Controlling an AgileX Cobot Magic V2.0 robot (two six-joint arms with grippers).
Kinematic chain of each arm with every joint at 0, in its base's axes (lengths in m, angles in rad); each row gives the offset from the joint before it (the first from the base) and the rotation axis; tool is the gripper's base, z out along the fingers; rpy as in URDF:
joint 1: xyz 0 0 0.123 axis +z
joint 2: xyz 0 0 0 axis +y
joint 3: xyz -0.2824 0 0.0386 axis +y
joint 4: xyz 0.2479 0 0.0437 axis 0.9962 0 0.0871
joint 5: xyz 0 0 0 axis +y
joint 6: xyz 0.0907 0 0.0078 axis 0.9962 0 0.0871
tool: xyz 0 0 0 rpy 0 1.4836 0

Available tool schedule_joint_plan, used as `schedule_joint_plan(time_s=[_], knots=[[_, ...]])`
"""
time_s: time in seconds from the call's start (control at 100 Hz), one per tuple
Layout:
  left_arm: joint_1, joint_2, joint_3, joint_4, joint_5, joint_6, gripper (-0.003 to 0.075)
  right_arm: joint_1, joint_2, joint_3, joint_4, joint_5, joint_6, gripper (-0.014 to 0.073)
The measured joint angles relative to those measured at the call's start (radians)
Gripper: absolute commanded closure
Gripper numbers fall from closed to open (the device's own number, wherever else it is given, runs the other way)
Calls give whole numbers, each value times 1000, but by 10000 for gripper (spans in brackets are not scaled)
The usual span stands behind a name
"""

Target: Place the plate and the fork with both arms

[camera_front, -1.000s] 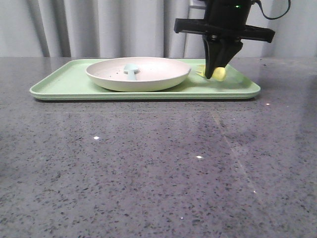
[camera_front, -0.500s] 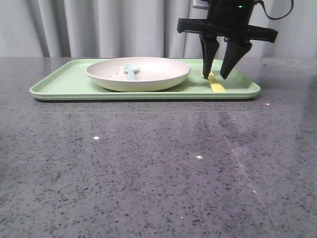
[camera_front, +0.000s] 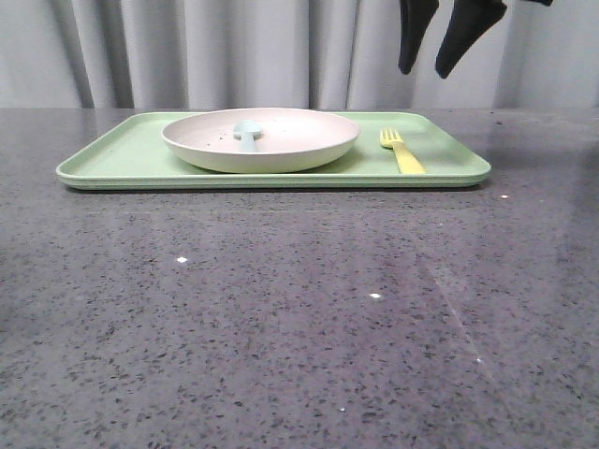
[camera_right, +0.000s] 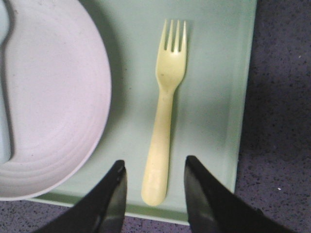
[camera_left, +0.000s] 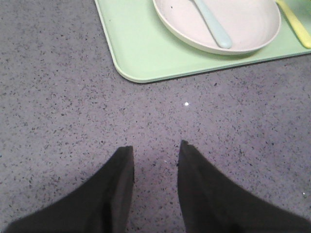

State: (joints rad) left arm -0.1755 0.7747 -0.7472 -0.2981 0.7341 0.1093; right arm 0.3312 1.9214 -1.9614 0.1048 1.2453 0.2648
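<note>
The cream-white plate [camera_front: 262, 138] sits on the light green tray [camera_front: 112, 161], left of its middle. The yellow fork [camera_front: 402, 152] lies flat on the tray to the plate's right, tines pointing away from me. My right gripper [camera_front: 424, 73] is open and empty, raised well above the fork. In the right wrist view the fork [camera_right: 165, 126] lies between and below the open right gripper [camera_right: 154, 163], beside the plate [camera_right: 53, 92]. My left gripper [camera_left: 155, 144] is open and empty over bare table, short of the tray's near left corner [camera_left: 131, 58]; it does not show in the front view.
A pale blue spoon [camera_front: 247, 133] lies inside the plate; it also shows in the left wrist view [camera_left: 214, 26]. Grey curtains hang behind the speckled grey table [camera_front: 299, 309]. The tray's right rim [camera_right: 245, 97] lies close to the fork.
My right gripper opened and let go of the fork onto the tray, then rose straight up. The fork now lies flat. The plate and spoon have not moved.
</note>
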Motion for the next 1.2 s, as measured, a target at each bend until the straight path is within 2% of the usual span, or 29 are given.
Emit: schedule_joint_plan(time_s=[0.22,0.38,0.62,0.7,0.87,0.94,0.99,1.2], knots=[[0,0,0,0,-53,0,522,0,-134,83,-1,-19,-22,285],[0,0,0,0,-70,0,566,0,-271,238,-5,-103,-24,285],[0,0,0,0,-93,0,577,0,-506,508,-33,-261,-24,292],[0,0,0,0,-99,0,611,0,-578,586,-45,-316,-24,359],[0,0,0,0,-112,0,736,0,-727,736,-56,-403,-26,582],[0,0,0,0,-113,0,741,0,-785,791,-62,-427,-26,641],[0,0,0,0,-113,0,741,0,-830,827,-69,-442,-26,664],[0,-9,2,2,-120,0,741,0,-988,964,-117,-484,-26,660]])
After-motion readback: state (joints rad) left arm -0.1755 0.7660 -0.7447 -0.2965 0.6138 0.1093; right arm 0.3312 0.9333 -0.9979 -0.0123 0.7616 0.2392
